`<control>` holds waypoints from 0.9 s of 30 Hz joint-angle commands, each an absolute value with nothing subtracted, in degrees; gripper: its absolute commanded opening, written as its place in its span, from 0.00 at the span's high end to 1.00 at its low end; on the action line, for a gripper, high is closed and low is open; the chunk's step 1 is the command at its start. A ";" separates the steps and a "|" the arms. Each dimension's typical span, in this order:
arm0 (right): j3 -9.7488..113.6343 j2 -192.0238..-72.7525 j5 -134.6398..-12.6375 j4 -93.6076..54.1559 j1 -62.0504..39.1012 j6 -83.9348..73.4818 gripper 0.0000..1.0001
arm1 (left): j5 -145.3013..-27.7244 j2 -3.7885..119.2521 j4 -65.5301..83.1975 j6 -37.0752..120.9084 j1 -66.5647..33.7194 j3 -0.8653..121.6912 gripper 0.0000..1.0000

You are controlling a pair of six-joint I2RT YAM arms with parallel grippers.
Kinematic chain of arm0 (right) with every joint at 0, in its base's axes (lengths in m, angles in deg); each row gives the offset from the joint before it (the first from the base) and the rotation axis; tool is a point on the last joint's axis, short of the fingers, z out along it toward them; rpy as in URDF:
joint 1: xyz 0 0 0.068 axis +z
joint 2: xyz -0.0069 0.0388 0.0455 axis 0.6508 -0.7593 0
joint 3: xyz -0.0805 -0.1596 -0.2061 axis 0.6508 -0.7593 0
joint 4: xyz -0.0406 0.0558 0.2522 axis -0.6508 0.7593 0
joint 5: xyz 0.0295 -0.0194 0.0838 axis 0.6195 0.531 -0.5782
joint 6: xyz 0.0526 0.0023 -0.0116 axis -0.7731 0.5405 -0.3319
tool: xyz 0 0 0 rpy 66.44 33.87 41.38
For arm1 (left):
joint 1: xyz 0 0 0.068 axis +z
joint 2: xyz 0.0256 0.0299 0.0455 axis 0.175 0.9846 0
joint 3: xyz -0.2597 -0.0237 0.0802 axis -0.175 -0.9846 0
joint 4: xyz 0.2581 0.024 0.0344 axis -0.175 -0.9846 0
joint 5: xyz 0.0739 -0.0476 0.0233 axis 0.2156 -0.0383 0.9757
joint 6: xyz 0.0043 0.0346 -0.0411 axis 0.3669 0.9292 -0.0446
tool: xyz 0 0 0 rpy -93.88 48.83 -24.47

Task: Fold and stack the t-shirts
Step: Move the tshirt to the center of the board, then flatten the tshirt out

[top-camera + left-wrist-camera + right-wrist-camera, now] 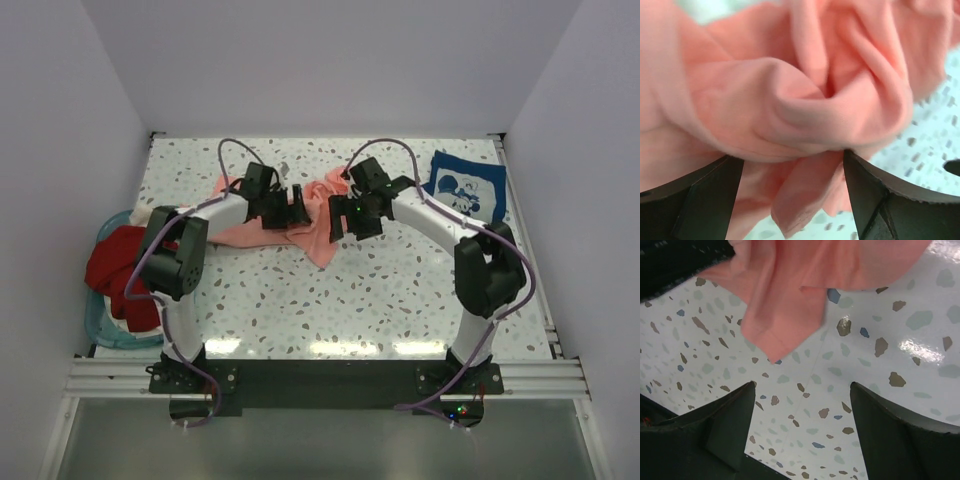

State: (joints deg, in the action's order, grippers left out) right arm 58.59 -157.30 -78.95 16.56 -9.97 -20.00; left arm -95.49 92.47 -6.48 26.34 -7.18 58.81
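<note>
Pink t-shirt (300, 230) lies crumpled mid-table btwn both arms. Left gripper (792, 200) is spread wide w/ a thick wad bulging btwn its jaws, not pinched. Right gripper (802, 415) is spread too, over bare table (900, 405), hem corner just ahead. Risk: left shuts on several layers, so shirt lifts bunched & won't flatten; right may miss the corner

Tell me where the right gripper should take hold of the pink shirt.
Probably the hemmed corner of the pink shirt, approached from the near side: it juts free of the bunched folds, right ahead of the open right gripper.
</note>
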 commanded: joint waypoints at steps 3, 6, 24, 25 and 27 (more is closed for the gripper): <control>56.38 -150.01 -68.91 21.25 -10.10 -21.00 0.20 | -109.95 96.22 1.36 18.09 -14.79 63.21 0.15; 54.19 -147.90 -65.65 23.00 -10.10 -21.61 0.20 | -113.04 98.86 0.84 17.37 -17.08 67.25 0.15; 46.09 -150.62 -65.55 18.62 -10.37 -24.08 0.44 | -102.00 90.16 -14.17 28.60 -1.09 70.85 0.14; 46.09 -151.84 -65.91 17.66 -10.37 -24.16 0.45 | -101.03 90.17 -15.32 29.93 -0.91 72.51 0.14; 46.62 -153.16 -65.91 17.12 -10.46 -23.90 0.46 | -97.44 89.65 -17.26 32.30 -0.73 73.41 0.14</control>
State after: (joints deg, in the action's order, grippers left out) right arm 46.15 -151.23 -65.55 20.17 -10.41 -23.10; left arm -101.78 92.12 -12.23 25.57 0.73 70.61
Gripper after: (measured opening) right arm 0.545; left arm 0.855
